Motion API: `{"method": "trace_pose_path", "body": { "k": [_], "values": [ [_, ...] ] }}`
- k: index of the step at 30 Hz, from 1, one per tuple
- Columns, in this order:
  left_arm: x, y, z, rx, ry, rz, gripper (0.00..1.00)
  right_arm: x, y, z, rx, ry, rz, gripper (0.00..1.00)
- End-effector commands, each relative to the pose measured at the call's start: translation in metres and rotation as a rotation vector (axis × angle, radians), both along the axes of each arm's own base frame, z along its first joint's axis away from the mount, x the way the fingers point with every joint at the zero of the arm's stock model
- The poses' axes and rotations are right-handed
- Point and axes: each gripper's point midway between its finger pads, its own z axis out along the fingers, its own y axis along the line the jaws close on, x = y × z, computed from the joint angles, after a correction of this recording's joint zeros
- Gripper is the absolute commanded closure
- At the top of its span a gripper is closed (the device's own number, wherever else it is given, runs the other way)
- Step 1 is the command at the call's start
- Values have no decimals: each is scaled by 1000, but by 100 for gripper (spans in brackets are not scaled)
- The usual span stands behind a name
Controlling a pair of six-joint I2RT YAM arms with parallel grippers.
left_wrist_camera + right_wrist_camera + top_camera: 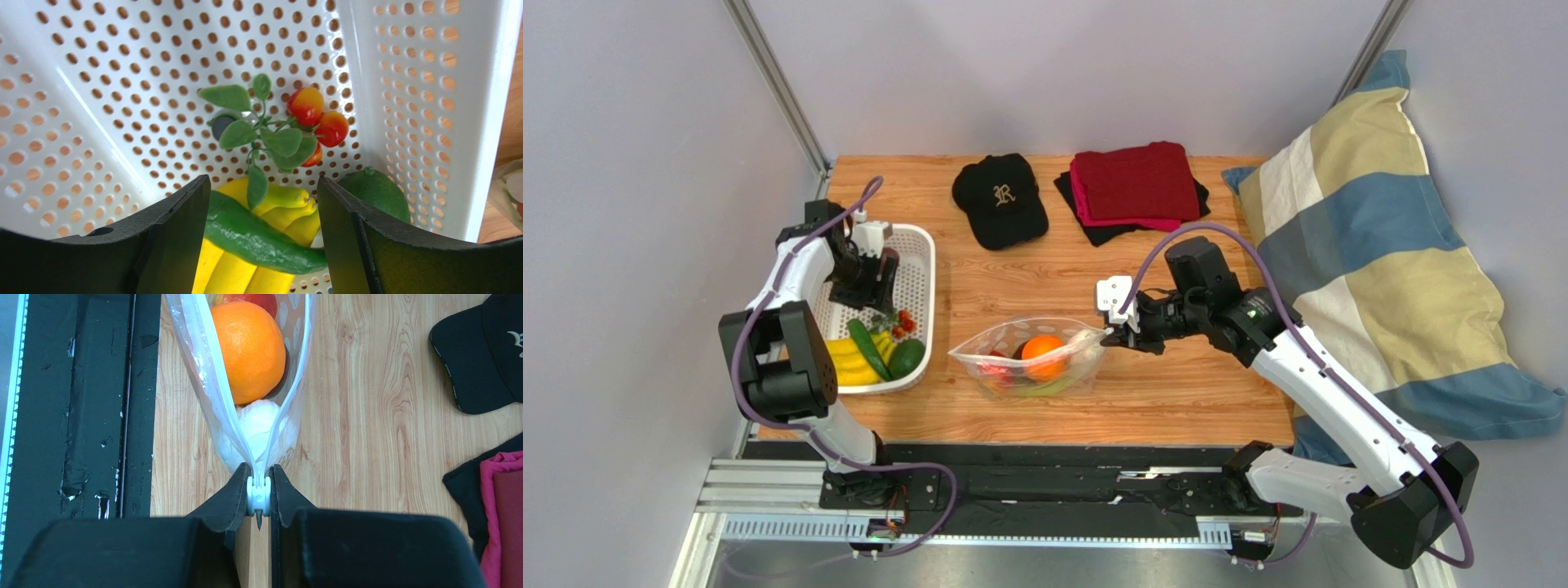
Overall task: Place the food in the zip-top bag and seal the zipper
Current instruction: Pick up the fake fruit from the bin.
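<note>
Entry: zip-top bag point(1032, 355), tabletop point(1185, 392) centre, mouth agape, orange point(248, 349) inside. Right gripper point(259, 478): jaws pinched tight on zipper point(258, 502) end. Left gripper point(264, 193): jaws wide, empty, over basket point(423, 92). My worry: strip slips free under pull, bag sags, fruit spills.
</note>
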Motion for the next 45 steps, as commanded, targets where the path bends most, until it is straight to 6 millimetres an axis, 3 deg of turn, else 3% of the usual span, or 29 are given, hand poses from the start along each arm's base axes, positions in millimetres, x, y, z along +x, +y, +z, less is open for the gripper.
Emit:
{"method": "trace_pose_path", "body": {
  "k": [1, 5, 7, 10, 11, 12, 13, 15, 19, 24, 36, 40, 43, 45],
  "values": [
    [18, -10, -3, -46, -22, 12, 25, 3, 6, 14, 33, -44, 15, 100],
    [44, -4, 15, -49, -138, 81, 25, 2, 5, 13, 31, -41, 15, 100],
    [69, 1, 39, -42, -245, 103, 25, 2, 5, 12, 27, -38, 14, 100],
    [100, 17, 59, 12, -345, 152, 17, 1, 5, 11, 24, -35, 17, 100],
    [106, 20, 61, 24, -346, 153, 15, 2, 5, 10, 22, -34, 17, 100],
    [111, 22, 47, 24, -308, 149, 15, 2, 6, 11, 25, -36, 18, 100],
    [122, 25, 56, 28, -326, 148, 14, 2, 6, 11, 24, -35, 18, 100],
    [128, 26, 39, 23, -276, 147, 14, 3, 6, 10, 21, -37, 20, 100],
    [144, 29, 26, 19, -258, 144, 15, 5, 6, 9, 17, -35, 16, 100],
    [143, 25, 2, 0, -204, 142, 18, 5, 7, 10, 19, -28, 10, 100],
    [130, 14, -27, -8, -133, 111, 22, 8, 10, 11, 17, -28, 15, 100],
    [124, 9, -13, -21, -158, 88, 33, 9, 10, 11, 18, -27, 15, 100],
    [118, 7, 8, -26, -191, 78, 44, 9, 10, 11, 18, -29, 12, 100],
    [114, 4, 32, -28, -243, 62, 49, 9, 10, 12, 20, -29, 15, 100]
  ]
}}
